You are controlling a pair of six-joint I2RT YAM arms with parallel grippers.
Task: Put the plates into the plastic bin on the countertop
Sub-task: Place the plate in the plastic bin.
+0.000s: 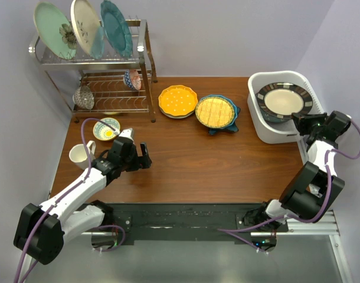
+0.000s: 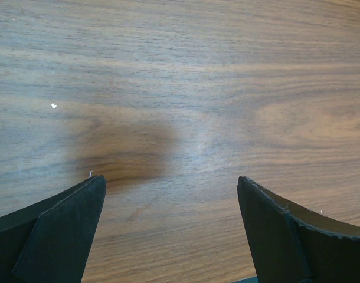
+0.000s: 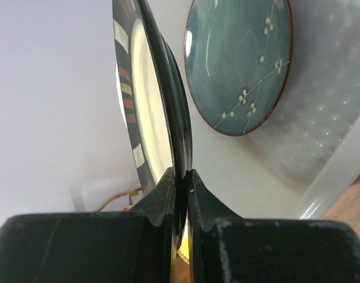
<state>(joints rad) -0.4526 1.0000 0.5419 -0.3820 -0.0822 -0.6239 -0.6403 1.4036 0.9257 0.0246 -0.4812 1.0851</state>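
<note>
Two robot arms reach over a brown wooden table point(image 1: 192, 171). A white rectangular plastic bin point(image 1: 255, 121) with rounded corners and a wide rim stands at the table's far right corner and serves as the landmark here.

The right gripper point(image 1: 298, 119) hangs at the bin's near edge. Its fingers are pressed together on the edge of a round plate with a dark patterned rim and pale centre point(image 1: 283, 101). Seen from above, this plate is tilted and lies within the bin's outline. Whether it touches the bin cannot be told. The right wrist view shows the plate edge-on between the fingers point(image 3: 162, 194). Past it, a round teal-blue plate with white blossom sprigs point(image 3: 239, 59) lies flat on the bin's floor.

Left of the bin, a yellow gridded plate with a blue rim point(image 1: 215, 111) rests on a blue star-shaped plate point(image 1: 234, 113). Further left of the bin, just beside that pair, lies a yellow scalloped plate point(image 1: 177, 100).

Well to the left of the bin and nearer the arm bases, the left gripper point(image 1: 142, 155) hovers over bare wood. Its fingers are spread wide and hold nothing.
</note>
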